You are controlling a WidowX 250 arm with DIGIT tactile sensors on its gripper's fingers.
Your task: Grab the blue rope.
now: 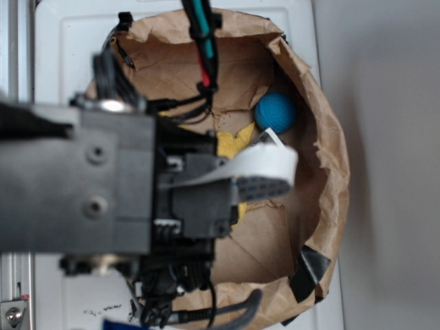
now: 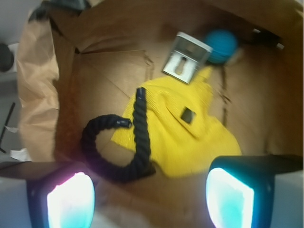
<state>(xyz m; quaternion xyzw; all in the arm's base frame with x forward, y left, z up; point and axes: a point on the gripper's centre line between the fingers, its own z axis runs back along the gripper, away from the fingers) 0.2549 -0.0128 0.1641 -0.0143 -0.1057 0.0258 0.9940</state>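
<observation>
The blue rope (image 2: 135,142) is a dark twisted rope bent into a hook, lying partly on the yellow cloth (image 2: 183,135) on the brown paper floor. In the wrist view my gripper (image 2: 149,197) is open, its two glowing pads (image 2: 71,199) at the bottom corners, with nothing between them. The rope's bend lies just beyond the gap between the pads, nearer the left one. In the exterior view the arm (image 1: 103,185) hides the rope; only a corner of the cloth (image 1: 232,143) shows.
A round blue ball (image 2: 222,45) sits at the far side, also visible as the ball (image 1: 276,113). A metal bracket (image 2: 186,58) lies beside it. Crumpled brown paper walls (image 1: 323,144) ring the work area. Cables (image 1: 204,41) hang above.
</observation>
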